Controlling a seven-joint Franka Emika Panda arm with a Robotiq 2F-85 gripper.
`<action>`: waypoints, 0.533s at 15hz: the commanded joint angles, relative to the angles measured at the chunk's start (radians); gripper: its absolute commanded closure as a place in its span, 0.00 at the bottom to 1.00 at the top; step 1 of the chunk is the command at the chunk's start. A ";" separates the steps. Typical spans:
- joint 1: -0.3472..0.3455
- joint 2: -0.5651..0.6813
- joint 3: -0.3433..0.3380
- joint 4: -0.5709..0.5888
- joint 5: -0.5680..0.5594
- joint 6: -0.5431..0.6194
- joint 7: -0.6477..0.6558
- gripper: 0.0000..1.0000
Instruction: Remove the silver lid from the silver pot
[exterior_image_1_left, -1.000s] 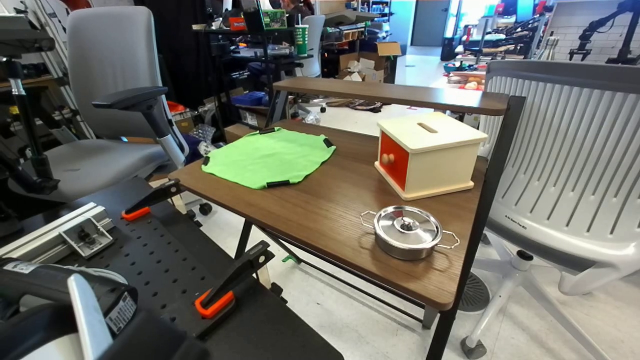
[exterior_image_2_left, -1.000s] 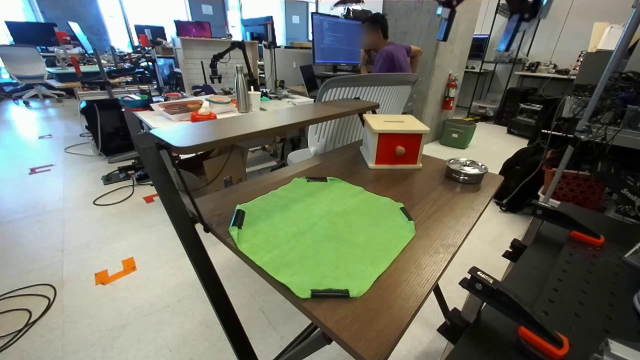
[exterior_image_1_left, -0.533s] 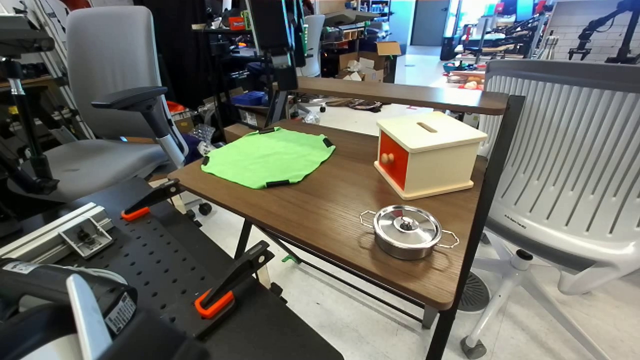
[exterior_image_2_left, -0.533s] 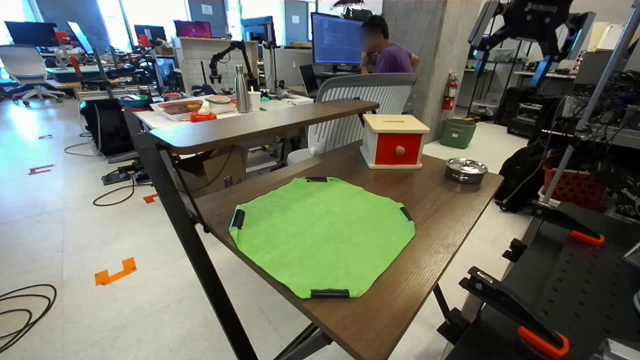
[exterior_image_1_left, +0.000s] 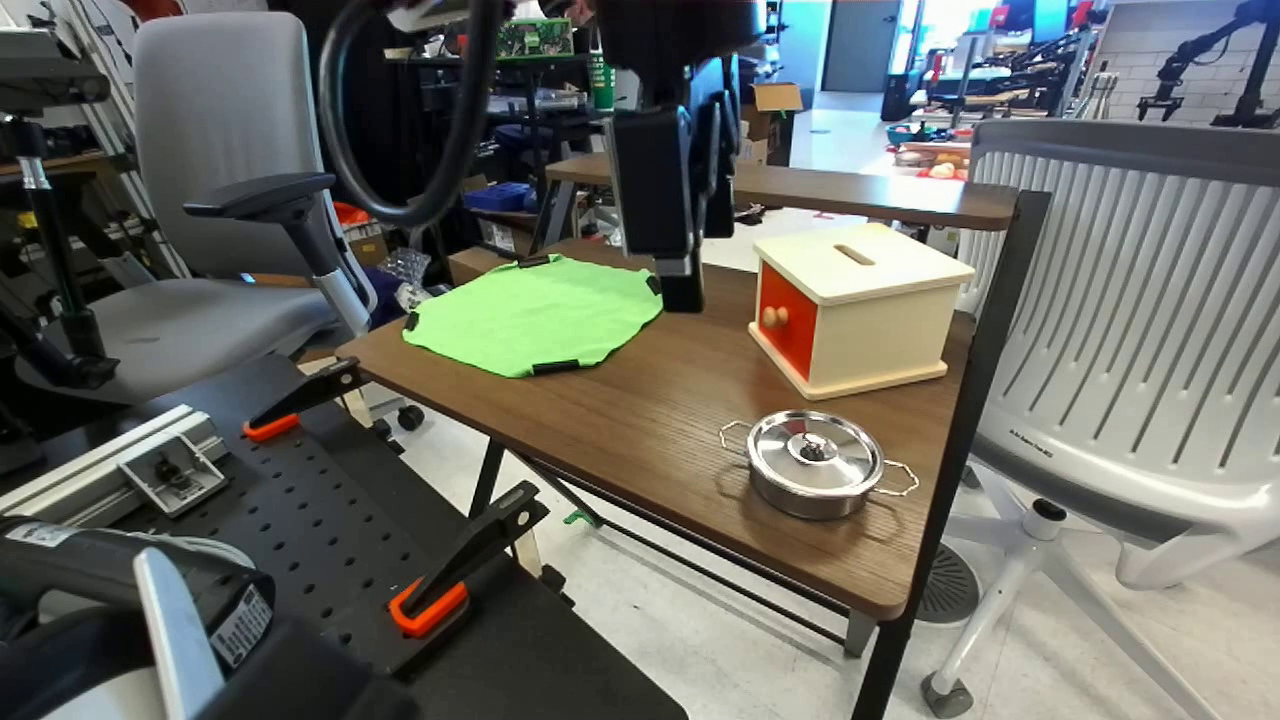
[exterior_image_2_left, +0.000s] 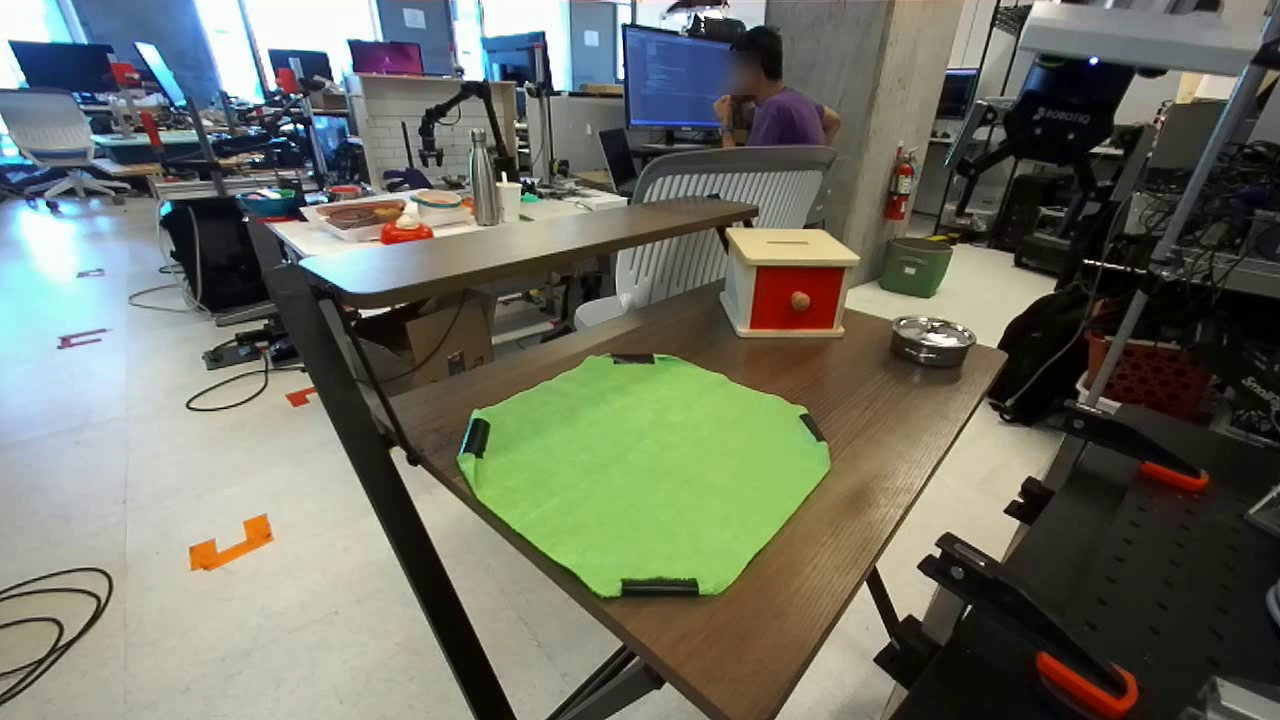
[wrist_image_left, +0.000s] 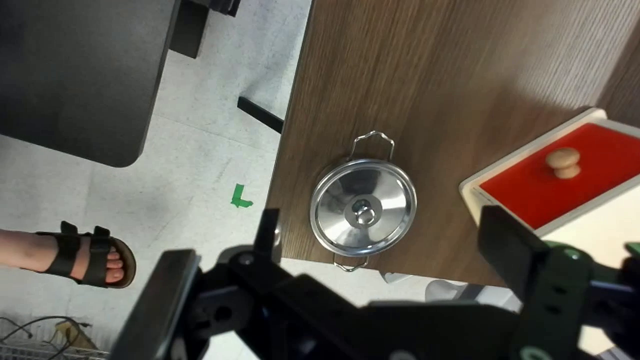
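Note:
The silver lid (exterior_image_1_left: 775, 450) sits flat on the silver pot (exterior_image_1_left: 808, 502), knob up, near the brown table's corner. Lid (exterior_image_2_left: 935, 328) and pot (exterior_image_2_left: 928, 352) also show in an exterior view. In the wrist view the lid (wrist_image_left: 363, 207) lies beyond and between the fingertips, with a wire pot handle above and below it. My gripper (wrist_image_left: 381, 220) is open with nothing between its fingers. In an exterior view the gripper (exterior_image_1_left: 693, 280) hangs above the table, up and left of the pot, touching nothing. It also shows high at the right in an exterior view (exterior_image_2_left: 1018, 215).
An orange-and-white box (exterior_image_1_left: 885, 335) with a wooden knob stands close to the pot. A green cloth (exterior_image_1_left: 540, 315) lies taped on the table. A raised shelf (exterior_image_1_left: 800, 188) runs along the back, with a black post (exterior_image_1_left: 985, 370) at its end. A grey chair (exterior_image_1_left: 1130, 300) stands behind.
My gripper has come down into view from the top and moved right toward the pot's side in an exterior view, staying open. The lid, pot, box and cloth have not moved.

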 joint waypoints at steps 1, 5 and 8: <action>0.034 0.123 -0.044 0.117 -0.020 0.009 0.072 0.00; 0.074 0.237 -0.087 0.226 -0.019 -0.013 0.108 0.00; 0.108 0.305 -0.120 0.273 -0.026 -0.012 0.121 0.00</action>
